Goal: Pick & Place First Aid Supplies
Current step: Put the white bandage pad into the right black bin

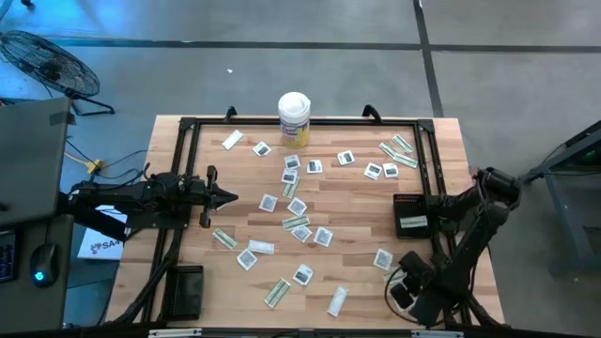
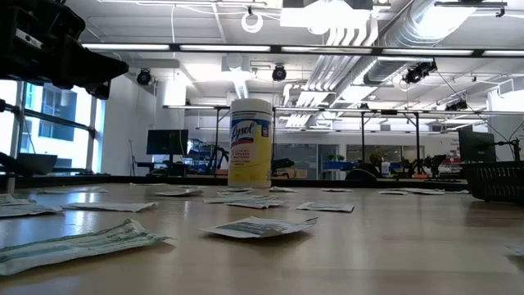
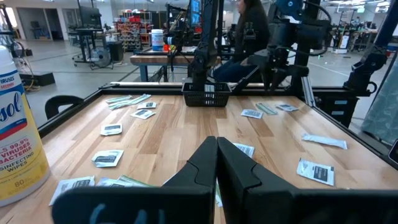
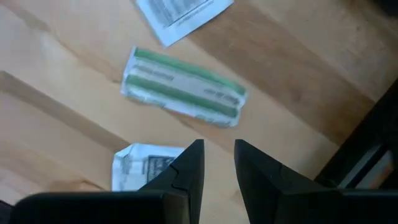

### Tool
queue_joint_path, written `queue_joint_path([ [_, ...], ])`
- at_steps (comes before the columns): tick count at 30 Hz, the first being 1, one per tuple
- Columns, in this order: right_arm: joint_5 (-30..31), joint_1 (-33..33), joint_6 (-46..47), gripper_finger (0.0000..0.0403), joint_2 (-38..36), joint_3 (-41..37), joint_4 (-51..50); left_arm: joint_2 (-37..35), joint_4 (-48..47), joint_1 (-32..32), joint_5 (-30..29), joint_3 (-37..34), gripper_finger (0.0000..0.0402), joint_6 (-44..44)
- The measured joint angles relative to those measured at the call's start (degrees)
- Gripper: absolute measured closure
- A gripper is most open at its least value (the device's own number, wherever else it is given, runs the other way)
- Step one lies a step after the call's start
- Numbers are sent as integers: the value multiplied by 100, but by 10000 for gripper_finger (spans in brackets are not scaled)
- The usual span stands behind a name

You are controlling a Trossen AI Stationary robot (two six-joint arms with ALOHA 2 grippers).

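High view: supplies (image 1: 297,222) are scattered flat over the desk (image 1: 357,282), most of them in front of the canister (image 1: 294,118), a few overlapping. My left end effector (image 1: 225,197) hovers off to the canister's left-front, fingers together and carrying nothing. That arm looks parked. My right end effector (image 1: 408,282) is far from the canister at the desk's opposite corner, past the black basket (image 1: 411,214). The basket is probably the drop point, since it sits inside my right arm's reach.

Low view: canister (image 2: 250,143) stands upright at the far side. A square sachet (image 2: 262,227) lies just in front of it, and a pale-green wrapper (image 2: 74,242) is nearer the camera and to the canister's left. All packets lie flat, so they need a pinch from above.

Left wrist view: fingers (image 3: 202,165) are pressed together and empty. The canister (image 3: 15,143) is close beside them, and the basket (image 3: 207,94) is across the desk.

Right wrist view: right end effector (image 4: 217,149) points down at the desk, fingers apart with nothing between them. A green-striped wrapper (image 4: 183,87) lies just ahead of the tips and a white sachet (image 4: 146,165) is beside one finger. Neither is touched. The gap looks preset for a thin packet, and my guess is the wrapper is the pick. The canister is not in this view.
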Motion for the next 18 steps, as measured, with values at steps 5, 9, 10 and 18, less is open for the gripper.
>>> queue_joint_path([
  [5,26,-17,16,320,-505,-471,274,0,0,-2,-1,2,401,0],
  [9,-4,-16,14,320,-873,-846,449,2,0,0,0,0,401,-2],
  [10,-45,-16,12,320,-953,-953,546,0,0,-2,0,2,401,0],
  [18,-210,-16,1,320,-1231,-1875,1833,0,0,-2,0,0,401,0],
])
